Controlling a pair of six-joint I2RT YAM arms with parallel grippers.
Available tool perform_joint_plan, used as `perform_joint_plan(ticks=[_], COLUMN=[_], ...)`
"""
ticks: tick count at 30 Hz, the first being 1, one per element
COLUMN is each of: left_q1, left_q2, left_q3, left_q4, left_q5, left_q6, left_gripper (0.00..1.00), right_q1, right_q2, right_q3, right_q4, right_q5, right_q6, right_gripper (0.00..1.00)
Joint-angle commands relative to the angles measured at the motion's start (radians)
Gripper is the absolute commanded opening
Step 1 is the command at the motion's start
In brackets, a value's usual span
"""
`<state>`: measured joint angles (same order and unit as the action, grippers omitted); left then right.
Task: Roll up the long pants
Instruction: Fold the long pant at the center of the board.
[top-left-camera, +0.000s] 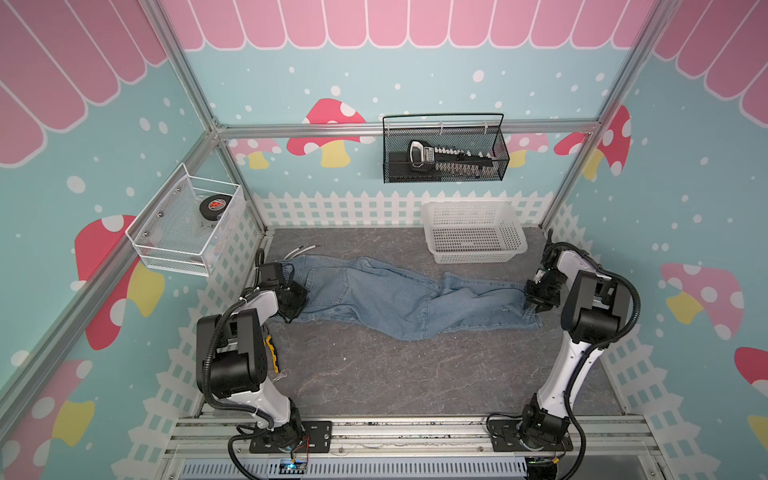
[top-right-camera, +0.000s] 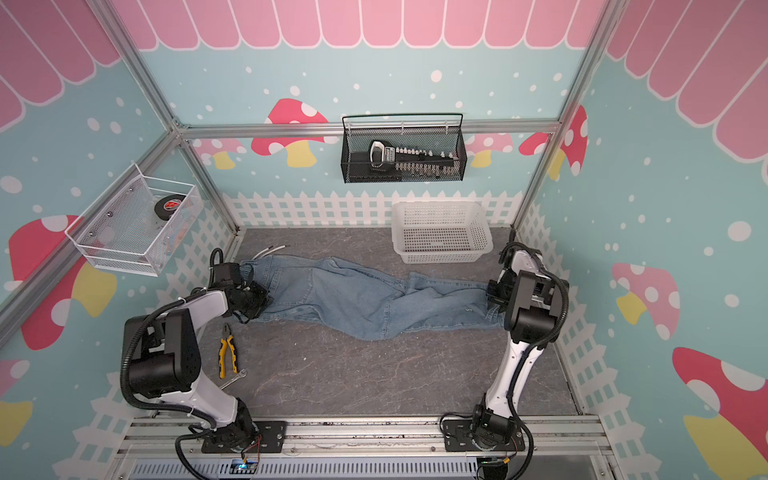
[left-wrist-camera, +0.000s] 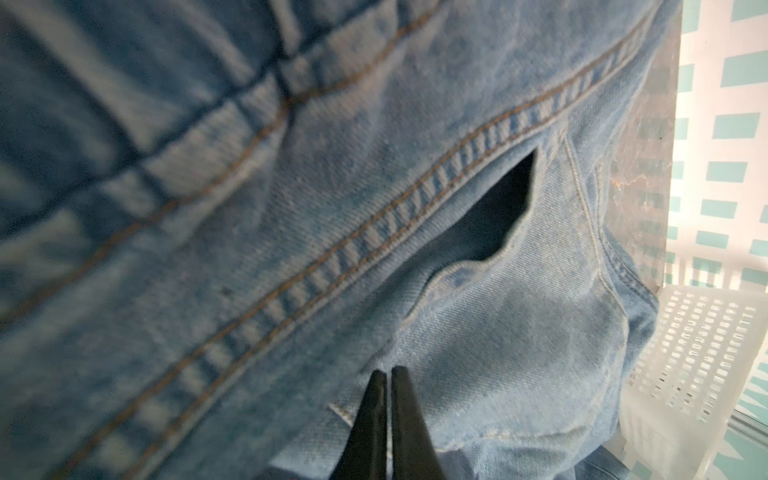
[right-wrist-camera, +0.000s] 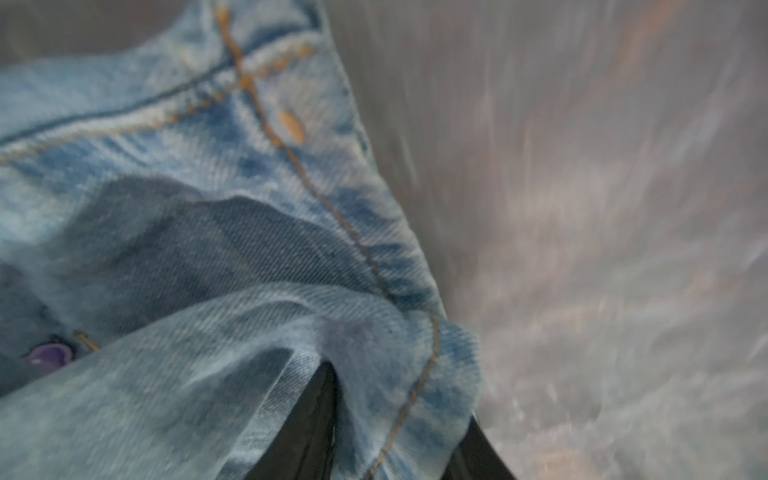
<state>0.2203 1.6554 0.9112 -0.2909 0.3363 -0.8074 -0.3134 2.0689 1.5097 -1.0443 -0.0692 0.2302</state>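
Black fingers of the left tool (left-wrist-camera: 384, 376) are pressed together, tips resting on denim near a gaping pocket slit. Can't tell if any cloth is nipped btwn them. The right tool (right-wrist-camera: 399, 399) straddles a bunched hem fold, w/ 1 finger (right-wrist-camera: 307, 419) on each side of the stitched edge; that view is blurred. A purple bit of the patch (right-wrist-camera: 48, 355) shows close to that hem.

In both top views the long pants (top-left-camera: 395, 299) (top-right-camera: 357, 299) lie unrolled, stretched lengthwise across the grey tabletop (top-left-camera: 415, 374). The waistband end is under the left tool (top-left-camera: 293, 301) and the hems are at the right tool (top-left-camera: 538, 297). The legs are rumpled, 1 crossing over the other near the middle. Two white cables lie by the waistband, reaching toward the back wall.

Behind the hem end, near but apart from the denim, stands a white plastic basket (top-left-camera: 467, 205). In a top view, yellow-handled pliers (top-right-camera: 227, 351) and a wrench (top-right-camera: 235, 378) lie on the tabletop beside the left arm. On the back wall hangs a black mesh basket (top-left-camera: 444, 174), and on the side wall a white wire basket (top-left-camera: 166, 249) w/ a puck (top-left-camera: 214, 204) in it.
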Motion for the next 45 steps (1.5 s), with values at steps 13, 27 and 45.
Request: perform_joint_plan(ticks=[13,27,45], left_q1=[0.088,0.075,0.038], left_q2=[-0.016,0.167,0.308], left_q3=[0.028,0.17,0.197], left_q4=[-0.037,0.038,0.179], left_q5=[-0.067,-0.065,0.053], left_q6=[-0.001,-0.05,-0.125], left_gripper=[0.11,0.12,0.12], right_q1=[-0.02,-0.015,-0.006], right_q2=[-0.303,-0.339,-0.522], right_q3=[-0.152,-0.248,-0.449], right_q4=[-0.041,-0.011,-0.008], right_q5=[0.069,0.037,-0.02], right_q6=[0.078,0.097,0.18], right_gripper=[0.49,0.48,0.5])
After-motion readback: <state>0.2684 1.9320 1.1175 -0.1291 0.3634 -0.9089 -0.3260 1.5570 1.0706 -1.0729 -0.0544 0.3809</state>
